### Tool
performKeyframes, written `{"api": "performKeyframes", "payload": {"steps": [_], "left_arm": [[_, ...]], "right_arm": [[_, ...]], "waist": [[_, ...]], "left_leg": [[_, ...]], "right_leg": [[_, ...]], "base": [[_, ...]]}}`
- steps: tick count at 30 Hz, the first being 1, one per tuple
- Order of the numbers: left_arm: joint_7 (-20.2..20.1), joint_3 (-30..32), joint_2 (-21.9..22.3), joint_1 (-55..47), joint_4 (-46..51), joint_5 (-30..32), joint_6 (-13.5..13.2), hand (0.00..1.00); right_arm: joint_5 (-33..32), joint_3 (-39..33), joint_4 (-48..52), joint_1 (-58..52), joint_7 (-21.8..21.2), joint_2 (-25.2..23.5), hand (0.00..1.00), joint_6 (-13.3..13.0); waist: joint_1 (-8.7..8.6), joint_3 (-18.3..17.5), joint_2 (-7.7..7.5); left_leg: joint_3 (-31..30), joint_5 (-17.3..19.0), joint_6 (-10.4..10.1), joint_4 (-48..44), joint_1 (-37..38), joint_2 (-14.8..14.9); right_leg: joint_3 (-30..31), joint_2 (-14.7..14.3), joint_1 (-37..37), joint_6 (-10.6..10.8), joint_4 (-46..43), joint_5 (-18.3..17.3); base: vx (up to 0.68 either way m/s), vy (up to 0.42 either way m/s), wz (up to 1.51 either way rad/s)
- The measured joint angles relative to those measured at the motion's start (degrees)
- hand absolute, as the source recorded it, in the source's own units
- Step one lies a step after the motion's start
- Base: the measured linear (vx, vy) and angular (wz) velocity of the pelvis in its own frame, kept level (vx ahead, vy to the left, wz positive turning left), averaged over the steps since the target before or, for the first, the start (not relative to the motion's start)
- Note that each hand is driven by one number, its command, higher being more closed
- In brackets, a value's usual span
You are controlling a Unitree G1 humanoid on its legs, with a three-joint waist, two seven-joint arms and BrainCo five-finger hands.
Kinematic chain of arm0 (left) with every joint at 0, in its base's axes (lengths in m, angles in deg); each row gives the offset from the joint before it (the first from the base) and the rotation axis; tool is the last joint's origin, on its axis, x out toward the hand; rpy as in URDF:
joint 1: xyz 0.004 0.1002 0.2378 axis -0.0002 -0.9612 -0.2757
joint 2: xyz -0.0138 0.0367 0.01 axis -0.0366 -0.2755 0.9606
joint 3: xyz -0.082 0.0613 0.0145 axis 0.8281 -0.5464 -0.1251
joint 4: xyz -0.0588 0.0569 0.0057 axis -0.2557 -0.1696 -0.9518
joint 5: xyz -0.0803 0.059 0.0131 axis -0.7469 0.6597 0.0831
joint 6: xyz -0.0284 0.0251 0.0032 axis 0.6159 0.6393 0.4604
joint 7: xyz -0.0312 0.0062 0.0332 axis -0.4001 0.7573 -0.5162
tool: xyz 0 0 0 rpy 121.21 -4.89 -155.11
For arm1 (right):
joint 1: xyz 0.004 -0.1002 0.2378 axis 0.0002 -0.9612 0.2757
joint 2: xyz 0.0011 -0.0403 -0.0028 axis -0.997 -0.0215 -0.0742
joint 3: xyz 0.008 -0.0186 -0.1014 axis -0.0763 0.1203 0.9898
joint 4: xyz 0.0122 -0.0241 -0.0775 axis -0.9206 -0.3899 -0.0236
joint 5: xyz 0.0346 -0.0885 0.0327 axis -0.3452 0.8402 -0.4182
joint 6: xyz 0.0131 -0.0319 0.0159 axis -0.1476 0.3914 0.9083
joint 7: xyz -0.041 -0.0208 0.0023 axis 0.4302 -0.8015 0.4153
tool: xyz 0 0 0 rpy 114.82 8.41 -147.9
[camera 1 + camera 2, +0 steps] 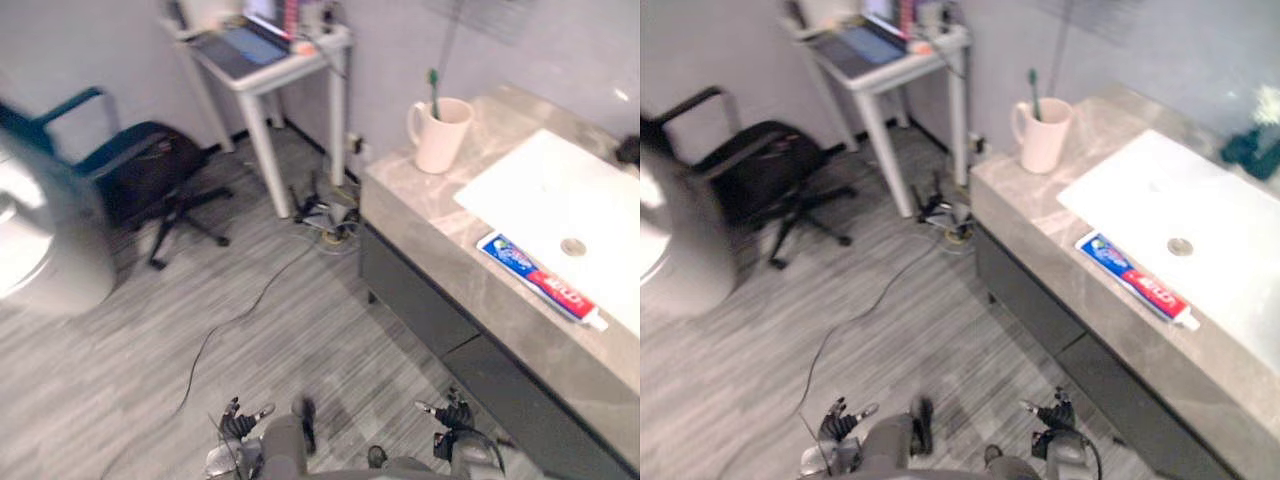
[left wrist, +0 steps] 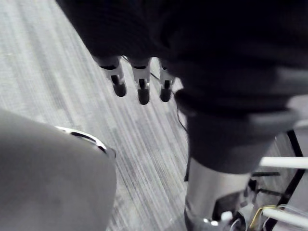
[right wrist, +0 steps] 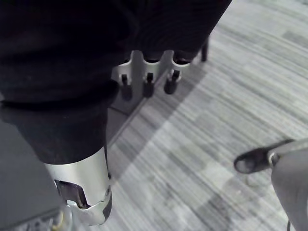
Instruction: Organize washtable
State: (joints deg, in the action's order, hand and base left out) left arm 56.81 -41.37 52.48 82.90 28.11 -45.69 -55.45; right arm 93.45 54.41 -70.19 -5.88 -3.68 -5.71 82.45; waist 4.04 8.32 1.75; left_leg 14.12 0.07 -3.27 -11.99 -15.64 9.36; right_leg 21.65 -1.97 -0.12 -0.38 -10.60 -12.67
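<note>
Before me the countertop (image 1: 420,205) was veined grey, the sink (image 1: 540,180) white, the toothpaste tube (image 1: 541,281) blue-red-white, the mug (image 1: 441,138) cream.

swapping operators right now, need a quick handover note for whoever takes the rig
Left hand: open, empty, hanging low. Right hand: open, empty, low beside the front of the washtable.
The mug stands at the end of the countertop by the wall, with the toothbrush upright in it. The toothpaste tube lies flat at the front edge of the sink.
Done: the toothbrush is in the mug.
Left: probably the tube, perhaps into the mug. Neither hand is at the countertop yet.
</note>
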Motion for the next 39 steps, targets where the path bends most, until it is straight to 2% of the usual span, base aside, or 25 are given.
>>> {"api": "performKeyframes", "payload": {"steps": [1, 2, 4, 6, 8, 9, 10, 11, 13, 14, 16, 18, 20, 22, 23, 25, 27, 28, 29, 30, 31, 32, 33, 34, 39], "left_arm": [[-0.02, -0.11, -1.04, 0.53, -0.29, 0.11, 0.21, 0.00], [-0.03, -0.17, -1.65, 1.55, -0.94, 0.12, 0.63, 0.00], [0.02, -0.51, -1.94, 1.76, -1.37, 0.64, 1.08, 0.00], [0.03, -1.58, -2.44, 1.77, -1.59, 1.14, 1.42, 0.00], [0.07, -2.03, -2.96, 2.20, -1.63, 1.12, 1.56, 0.00], [0.06, -2.08, -3.37, 2.40, -1.64, 1.10, 1.53, 0.00], [0.05, -2.13, -3.71, 2.68, -1.63, 1.10, 1.50, 0.00], [0.03, -2.44, -3.76, 3.52, -2.31, 1.09, 1.49, 0.00], [0.01, -3.07, -3.85, 4.73, -3.22, 1.06, 1.53, 0.00], [0.01, -4.42, -3.90, 5.75, -3.94, 1.05, 1.54, 0.00], [-0.22, -7.16, -3.32, 6.76, -4.53, 1.11, 1.50, 0.00], [-1.07, -7.17, -2.96, 6.71, -4.68, 1.38, 1.60, 0.00], [-1.23, -7.78, -3.04, 6.58, -4.45, 1.81, 1.57, 0.00], [-1.22, -8.65, -3.18, 6.24, -4.37, 2.35, 1.58, 0.00], [-1.24, -8.72, -3.09, 5.78, -4.40, 2.35, 1.71, 0.00], [-1.23, -8.74, -2.88, 4.74, -4.44, 2.35, 2.13, 0.00], [-1.30, -9.35, -2.76, 3.82, -4.51, 2.36, 2.20, 0.00], [-1.33, -9.99, -2.90, 3.75, -4.52, 2.38, 2.27, 0.00], [-1.34, -10.54, -3.08, 3.79, -4.47, 2.40, 2.24, 0.00], [-1.39, -10.97, -3.21, 3.79, -4.47, 2.48, 2.19, 0.00], [-1.44, -11.36, -3.21, 3.62, -4.53, 2.77, 2.13, 0.00], [-1.45, -11.46, -3.32, 3.37, -4.64, 2.87, 2.15, 0.00], [-1.42, -12.12, -3.40, 3.17, -5.28, 3.06, 2.09, 0.00], [-1.43, -12.60, -3.80, 3.60, -6.15, 3.42, 2.10, 0.00], [-2.31, -12.60, -5.14, 3.60, -6.92, 4.14, 2.17, 0.00]], "right_arm": [[0.31, -0.07, -0.40, -0.48, -0.18, -1.39, 0.00, 0.22], [0.83, -1.33, -0.58, -1.07, -0.14, -2.71, 0.00, 0.17], [1.06, -1.77, -0.88, -1.01, -0.10, -3.21, 0.00, 0.14], [1.06, -1.63, -0.84, -0.25, -0.11, -3.25, 0.00, 0.10], [1.04, -0.84, -0.97, 0.60, -0.16, -3.21, 0.00, 0.08], [1.03, -0.24, -1.51, 1.17, -0.16, -3.15, 0.00, 0.04], [1.02, 0.63, -1.77, 1.26, -0.17, -2.99, 0.00, 0.00], [1.03, 1.32, -2.39, 1.40, -0.17, -2.16, 0.00, -0.06], [1.03, 1.63, -4.10, 2.57, -0.18, -0.77, 0.00, -0.07], [1.05, 1.70, -4.47, 2.72, -0.14, 0.15, 0.00, 0.12], [1.06, 1.16, -5.91, 1.81, -0.10, 1.59, 0.00, 0.31], [0.56, -0.07, -5.63, 0.99, 0.02, 1.69, 0.00, 0.19], [0.46, -0.83, -5.68, 0.26, -0.07, 1.89, 0.00, 0.16], [0.38, -1.71, -5.58, -0.22, -0.06, 1.63, 0.00, 0.13], [-0.34, -2.45, -5.50, -0.30, -0.04, 1.56, 0.00, 0.17], [-0.73, -3.84, -5.04, -0.74, 0.01, 1.49, 0.00, 0.23], [-0.78, -3.90, -5.38, -0.65, 0.01, 1.57, 0.00, 0.29], [-0.83, -4.70, -5.81, -0.25, 0.02, 1.77, 0.00, 0.28], [-0.84, -5.07, -5.93, -0.27, 0.02, 1.77, 0.00, 0.31], [-0.82, -5.49, -5.96, -0.35, 0.02, 1.77, 0.00, 0.32], [-0.83, -5.57, -6.15, -0.69, -0.03, 2.53, 0.00, 0.28], [-0.84, -5.48, -6.46, -0.87, 0.00, 2.63, 0.00, 0.31], [-1.08, -5.54, -6.25, -1.07, 0.00, 2.32, 0.00, 0.22], [-1.05, -5.82, -6.38, -1.36, -0.06, 2.29, 0.00, 0.30], [-0.97, -6.21, -6.48, -1.81, -0.08, 0.96, 0.00, 0.30]], "waist": [[-0.06, -0.42, -1.94], [0.01, -0.36, -2.74], [0.43, -0.59, -3.27], [0.35, -0.42, -2.69], [0.32, -0.20, -2.25], [0.14, -0.21, -2.18], [0.04, -0.27, -2.34], [0.08, -0.64, -2.31], [-0.24, -0.53, -1.42], [-0.49, -0.15, -0.83], [-2.26, 0.05, -0.41], [-3.29, 0.08, -0.41], [-3.10, 0.10, -0.50], [-2.77, 0.24, -0.22], [-2.71, 0.31, 0.66], [-2.69, 0.47, 1.45], [-2.51, 0.60, 1.07], [-2.21, 0.75, 0.93], [-2.00, 0.90, 0.71], [-1.65, 0.99, 0.55], [-1.66, 1.02, 1.02], [-1.62, 0.95, 1.01], [-1.96, 0.09, 0.77], [-1.98, 0.03, 0.39], [-2.03, -0.81, -1.34]], "left_leg": [[3.89, 0.99, 1.12, -0.19, 1.37, -0.41], [6.95, 2.78, 3.02, -1.66, 2.44, -0.26], [13.11, 4.69, 4.63, -2.10, 5.83, -0.14], [18.79, 5.27, 5.53, -2.33, 9.28, 0.29], [23.13, 5.31, 5.59, -3.69, 11.79, 1.26], [24.25, 5.34, 5.56, -4.53, 12.68, 1.56], [25.14, 5.72, 5.03, -4.97, 13.24, 1.36], [25.26, 7.56, 3.48, -4.63, 14.20, 1.37], [25.32, 9.31, 1.23, -3.55, 14.60, 1.34], [25.24, 10.01, 0.42, -2.34, 15.24, 0.93], [24.65, 10.09, 0.29, -0.44, 17.14, -0.38], [22.88, 10.26, 0.00, -2.19, 18.40, 0.08], [20.93, 11.61, -1.63, -11.17, 16.86, 2.54], [19.15, 12.16, -1.14, -20.24, 13.78, 5.33], [18.63, 12.14, -1.12, -24.78, 12.53, 7.35], [16.76, 11.92, -0.73, -29.15, 11.29, 8.56], [12.37, 14.68, 0.63, -27.85, 10.76, 6.44], [9.25, 16.54, 0.20, -21.77, 10.10, 3.63], [7.91, 16.53, 0.15, -18.00, 10.00, 2.18], [5.86, 16.08, -0.47, -12.39, 9.87, 0.33], [3.08, 11.27, -1.68, -4.49, 10.22, -1.59], [3.60, 11.02, -0.40, -3.15, 11.39, -2.59], [4.69, 11.02, -0.20, -0.92, 12.50, -4.52], [5.50, 10.84, 1.25, -0.93, 12.91, -5.53], [6.24, 11.05, 2.13, -0.77, 14.01, -8.17]], "right_leg": [[-2.38, 2.16, 0.48, 2.43, -0.07, 1.29], [-5.06, 3.29, 0.59, 4.71, 0.21, 3.08], [-7.52, 4.37, 2.52, 6.96, -2.72, 4.57], [-10.76, 5.29, 5.62, 7.27, -7.38, 6.00], [-15.77, 5.33, 9.21, 5.99, -9.49, 6.76], [-20.14, 5.59, 11.17, 4.18, -8.18, 8.45], [-23.95, 5.90, 12.74, 3.63, -5.93, 12.57], [-29.69, 5.72, 13.21, 3.27, -4.23, 13.30], [-32.50, 5.01, 13.77, 3.23, -2.01, 13.30], [-33.84, 4.87, 14.29, 2.47, -1.96, 12.81], [-34.29, 5.10, 13.17, -0.28, -1.97, 10.90], [-34.72, 5.06, 11.00, -0.20, -1.84, 10.41], [-35.05, 5.19, 7.72, 0.08, -0.35, 9.14], [-35.44, 4.96, 5.38, 0.59, 1.98, 8.26], [-35.45, 4.20, 4.24, 0.59, 2.68, 8.30], [-35.00, 3.57, 2.28, 0.55, 3.67, 8.28], [-33.35, 4.11, 1.35, 0.31, 4.85, 8.14], [-32.08, 5.28, 1.46, 0.84, 4.97, 8.46], [-31.41, 6.05, 1.47, 1.18, 4.92, 8.54], [-30.43, 7.03, 1.47, 2.18, 4.81, 8.53], [-29.07, 7.80, 1.49, 3.83, 4.62, 8.34], [-28.25, 8.02, 1.46, 4.88, 4.85, 8.74], [-27.43, 9.31, 0.81, 6.06, 6.30, 9.62], [-26.84, 10.27, 0.39, 6.72, 7.59, 10.35], [-26.03, 12.27, -0.40, 6.63, 9.24, 10.86]], "base": [[0.43, 0.436, -1.18], [0.39, 0.393, -1.16], [0.27, 0.300, -1.49], [0.16, 0.261, -1.73], [0.07, 0.127, -1.73], [0.08, 0.055, -1.84], [0.10, -0.014, -2.05], [0.11, -0.047, -1.64], [0.08, -0.082, -1.22], [0.06, -0.094, -0.77], [0.07, -0.068, -0.25], [0.05, -0.027, 0.04], [0.01, -0.002, 0.17], [0.00, 0.004, 0.08], [0.00, 0.000, 0.00], [0.07, 0.083, -0.07], [0.09, 0.145, -0.22], [0.03, 0.122, -0.34], [0.02, 0.182, -0.43], [0.00, 0.225, -0.45], [0.01, 0.248, -0.53], [0.05, 0.230, -0.46], [0.14, 0.222, -0.31], [0.18, 0.257, -0.26], [0.14, 0.163, -0.13]]}}
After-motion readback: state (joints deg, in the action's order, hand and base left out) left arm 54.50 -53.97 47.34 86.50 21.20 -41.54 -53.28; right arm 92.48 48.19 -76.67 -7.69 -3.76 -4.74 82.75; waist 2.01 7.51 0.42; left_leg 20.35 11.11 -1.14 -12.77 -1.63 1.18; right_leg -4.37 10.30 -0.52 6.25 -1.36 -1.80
